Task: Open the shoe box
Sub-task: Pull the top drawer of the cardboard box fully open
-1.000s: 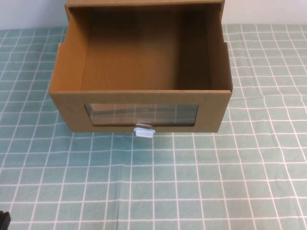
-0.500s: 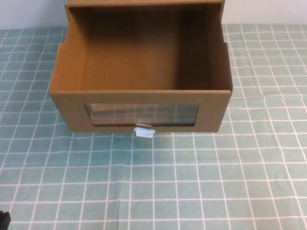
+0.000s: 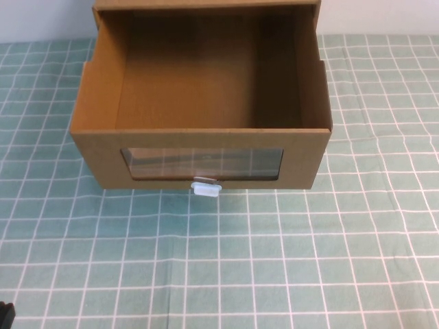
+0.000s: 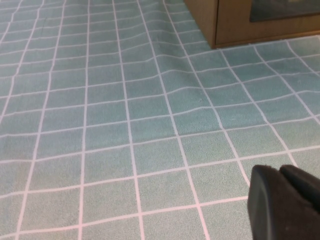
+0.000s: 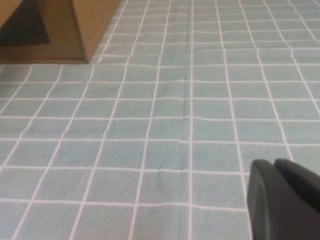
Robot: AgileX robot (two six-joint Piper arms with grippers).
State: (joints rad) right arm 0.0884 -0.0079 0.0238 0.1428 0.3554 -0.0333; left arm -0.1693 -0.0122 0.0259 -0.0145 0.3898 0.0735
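Observation:
The brown cardboard shoe box (image 3: 96, 116) stands at the back middle of the table, its drawer slid out toward me and open at the top, with nothing inside. The drawer front has a clear window (image 3: 202, 163) and a small white pull tab (image 3: 206, 187) at its lower edge. My left gripper (image 4: 280, 171) hovers low over the cloth, shut and holding nothing, well short of the box corner (image 4: 235, 22). Over the cloth on the other side, my right gripper (image 5: 274, 164) is also shut and holding nothing, far from the box (image 5: 85, 25).
A green cloth with a white grid (image 3: 274, 260) covers the table. A white wall (image 3: 384, 15) rises behind the box. A black bit of the left arm (image 3: 5, 314) shows at the near left corner of the high view.

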